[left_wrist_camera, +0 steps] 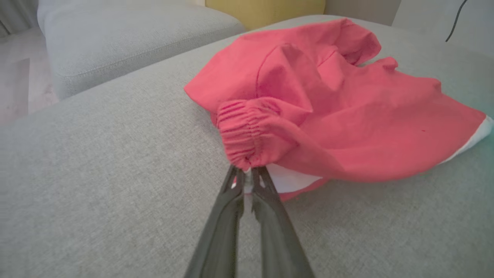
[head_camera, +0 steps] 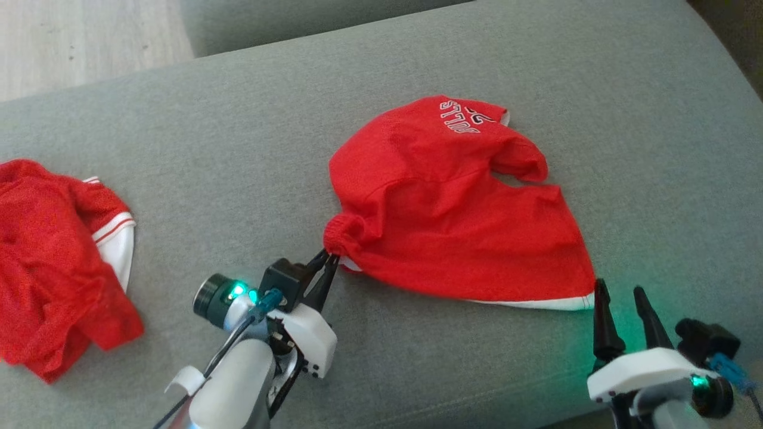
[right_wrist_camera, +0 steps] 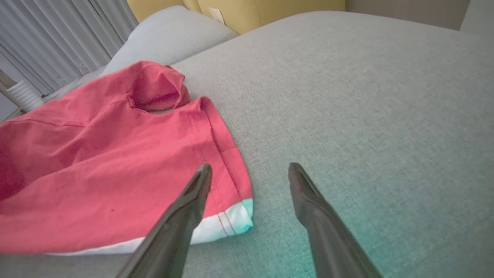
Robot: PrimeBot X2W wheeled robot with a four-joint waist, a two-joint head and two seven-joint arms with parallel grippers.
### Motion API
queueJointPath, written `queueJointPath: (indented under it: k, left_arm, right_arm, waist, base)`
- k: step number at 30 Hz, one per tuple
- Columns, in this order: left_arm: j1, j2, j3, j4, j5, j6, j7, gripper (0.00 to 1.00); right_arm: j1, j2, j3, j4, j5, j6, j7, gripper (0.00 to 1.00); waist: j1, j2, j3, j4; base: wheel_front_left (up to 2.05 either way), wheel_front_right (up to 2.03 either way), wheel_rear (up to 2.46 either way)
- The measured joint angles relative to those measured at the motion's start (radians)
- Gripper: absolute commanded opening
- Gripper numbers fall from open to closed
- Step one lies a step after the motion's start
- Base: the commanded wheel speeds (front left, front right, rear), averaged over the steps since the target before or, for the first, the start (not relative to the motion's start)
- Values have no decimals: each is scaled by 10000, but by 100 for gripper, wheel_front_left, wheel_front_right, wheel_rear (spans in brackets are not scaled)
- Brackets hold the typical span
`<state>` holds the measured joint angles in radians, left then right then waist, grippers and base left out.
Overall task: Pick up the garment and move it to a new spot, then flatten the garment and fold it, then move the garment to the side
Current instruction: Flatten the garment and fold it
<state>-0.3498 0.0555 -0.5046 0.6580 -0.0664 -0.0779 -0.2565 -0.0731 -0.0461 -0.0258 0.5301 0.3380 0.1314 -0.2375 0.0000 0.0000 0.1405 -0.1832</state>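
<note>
As it lies now, garment [head_camera: 453, 208]: crumpled on sofa [head_camera: 417, 381], mid-cushion.
Left gripper [head_camera: 331, 257]: jaws clenched on garment's elastic waistband corner.
Right gripper [head_camera: 619, 286]: jaws released, tips just beside white-trimmed hem corner.
Second red cloth [head_camera: 53, 262]: at sofa's left, well apart.

A grey seat [head_camera: 179, 149] spans the head view. A crumpled red mesh cloth [head_camera: 53, 256] with white trim lies on its left end. Beyond the seat's far edge are a second grey cushion [head_camera: 298, 18] and pale wood floor [head_camera: 71, 42]. In the left wrist view a yellow panel [left_wrist_camera: 266, 9] stands behind the seat, and a dark cable [left_wrist_camera: 455, 19] hangs at the top right. The right wrist view shows grey pleated curtains [right_wrist_camera: 58, 34] and a white ribbed object [right_wrist_camera: 23, 96] below them.
</note>
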Motion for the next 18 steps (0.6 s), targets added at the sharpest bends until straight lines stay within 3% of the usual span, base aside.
queueJointPath:
  k: [16, 18]
  left_arm:
    - [552, 67, -65, -500, 6, 79, 0, 0]
    - [552, 67, -65, -500, 6, 90, 0, 0]
  right_arm:
    - [-1010, -6, 476, 2439, 314, 0, 178, 100]
    - [-1132, -21, 491, 2656, 316, 0, 178, 39]
  waist:
    - [0, 0, -167, 584]
    - [0, 0, -173, 645]
  base:
    - [0, 0, 0]
    - [0, 0, 0]
